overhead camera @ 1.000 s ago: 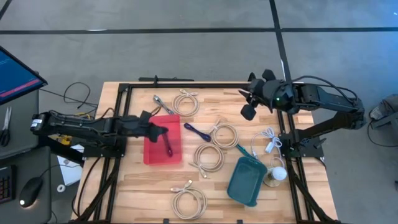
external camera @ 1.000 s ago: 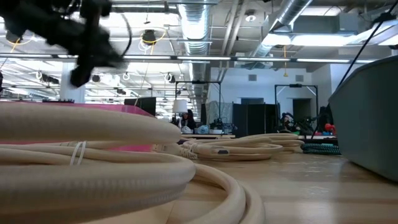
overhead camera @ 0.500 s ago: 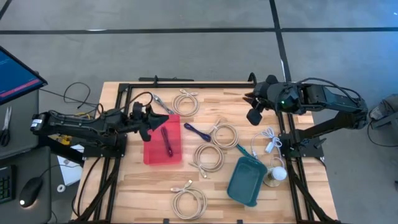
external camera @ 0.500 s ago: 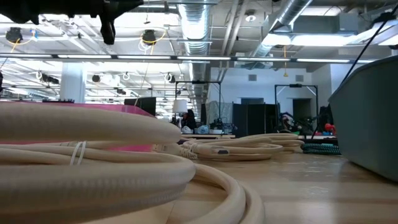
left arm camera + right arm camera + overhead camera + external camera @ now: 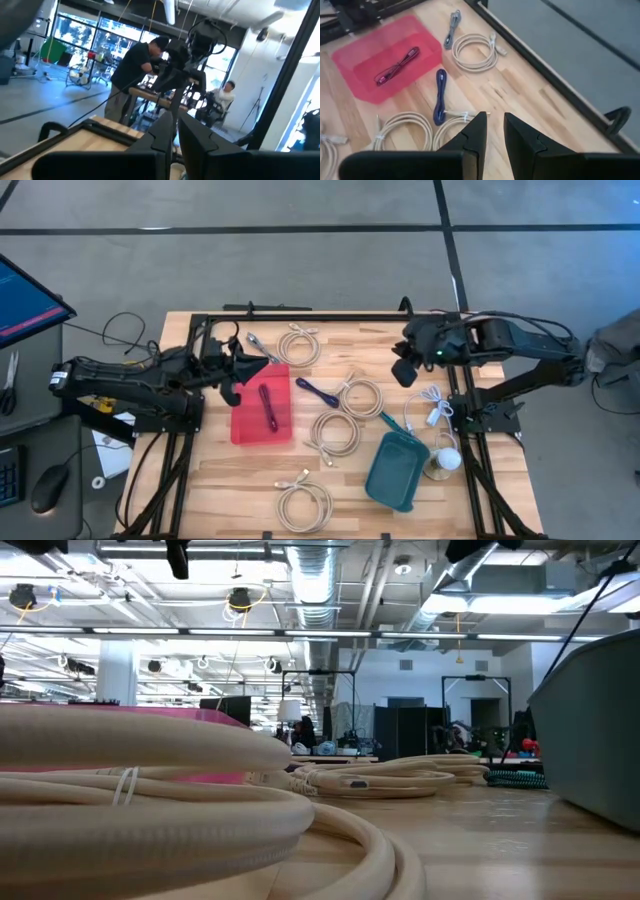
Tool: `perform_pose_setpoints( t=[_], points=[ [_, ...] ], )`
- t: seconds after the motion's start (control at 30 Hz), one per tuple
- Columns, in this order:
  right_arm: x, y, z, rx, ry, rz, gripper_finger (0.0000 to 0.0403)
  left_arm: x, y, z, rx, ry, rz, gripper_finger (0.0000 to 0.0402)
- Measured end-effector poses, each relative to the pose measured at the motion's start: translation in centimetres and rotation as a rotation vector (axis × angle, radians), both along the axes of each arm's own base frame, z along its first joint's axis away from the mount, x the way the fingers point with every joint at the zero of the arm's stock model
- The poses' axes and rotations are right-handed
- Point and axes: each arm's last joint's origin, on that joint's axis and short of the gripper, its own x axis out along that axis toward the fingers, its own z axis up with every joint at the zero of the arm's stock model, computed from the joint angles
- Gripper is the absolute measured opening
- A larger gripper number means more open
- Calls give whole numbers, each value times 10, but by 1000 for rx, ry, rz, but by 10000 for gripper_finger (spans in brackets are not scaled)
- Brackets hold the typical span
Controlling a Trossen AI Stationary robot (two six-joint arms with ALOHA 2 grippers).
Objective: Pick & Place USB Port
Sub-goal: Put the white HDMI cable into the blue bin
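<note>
A dark red USB cable (image 5: pixel 268 406) (image 5: pixel 397 65) lies loose on the floor of the red tray (image 5: pixel 245 428) (image 5: pixel 365 55) at the table's left middle. My left gripper (image 5: pixel 258 363) (image 5: pixel 176 125) hovers high over the tray's far left corner, pointing about level toward the right edge. It is shut, with nothing between its fingers. My right gripper (image 5: pixel 402 372) (image 5: pixel 494 122) hangs high over the table's far right part, slanting down toward the cables. It is slightly open and holds nothing.
A blue cable (image 5: pixel 318 392) and several beige coils (image 5: pixel 335 435) lie mid-table, one coil (image 5: pixel 303 502) near the front edge. A grey cable (image 5: pixel 262 345) lies beyond the tray. A teal bin (image 5: pixel 397 470) and a white cable (image 5: pixel 432 405) are at the right. People (image 5: pixel 135 65) stand beyond the table.
My left gripper has risen from just over the red tray, tipping from pointing down to about level and rolling. The dark red cable stays lying in the tray. My right gripper has rolled a little in place.
</note>
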Motion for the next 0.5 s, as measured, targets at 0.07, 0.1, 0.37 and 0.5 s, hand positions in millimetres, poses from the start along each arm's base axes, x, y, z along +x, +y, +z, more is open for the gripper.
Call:
perform_pose_setpoints(
  t=[0.07, 0.1, 0.37, 0.5],
  points=[
    [7, 0, -4, 15, 11, -16, 58, 0, 0, 2, 4, 22, 1, 30],
    [10, 0, -6, 14, 23, -15, 58, 0, 0, 3, 3, 28, 1, 30],
    [45, 3, -32, 16, 198, 134, 58, 0, 0, 7, 4, 22, -5, 30],
    [63, 0, -51, 48, 274, 63, 58, 0, 0, 7, 4, 23, -7, 30]
  ],
)
